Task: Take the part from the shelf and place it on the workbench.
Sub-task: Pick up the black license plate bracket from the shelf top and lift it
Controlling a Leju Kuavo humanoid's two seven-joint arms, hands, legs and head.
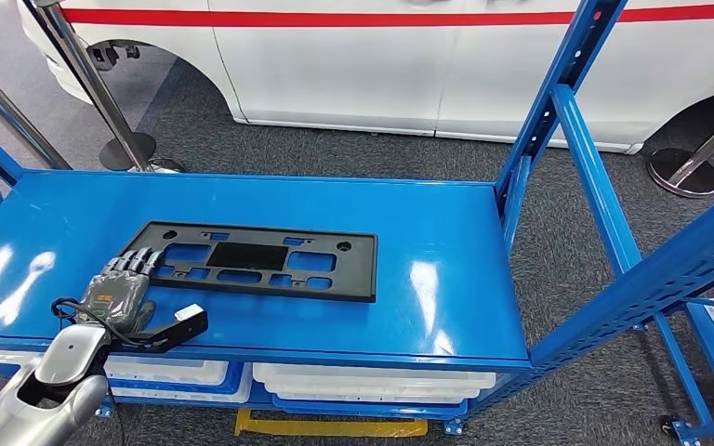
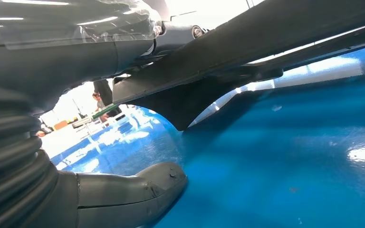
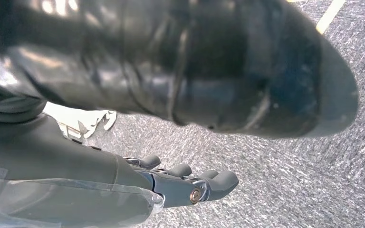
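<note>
Left hand (image 1: 123,290) is resting, fingers extended, on the flat black perforated plastic panel (image 1: 251,260) lying on the glossy blue metal workbench (image 1: 446,269); grip undeterminable. Right hand (image 3: 190,183) is hanging slack-fingered, holding nothing, over grey carpet (image 3: 285,180).

Blue metal workbench (image 1: 446,307), glossy top with glare patches, perforated blue uprights at the right side. Flat black plastic part (image 1: 251,260) with rectangular cut-outs lies directly on the top, near the middle. Its near-left corner sits at the fingers (image 1: 139,263) of the left hand (image 1: 123,290); whether they grip it cannot be told. White bins (image 1: 372,381) sit beneath the top.
</note>
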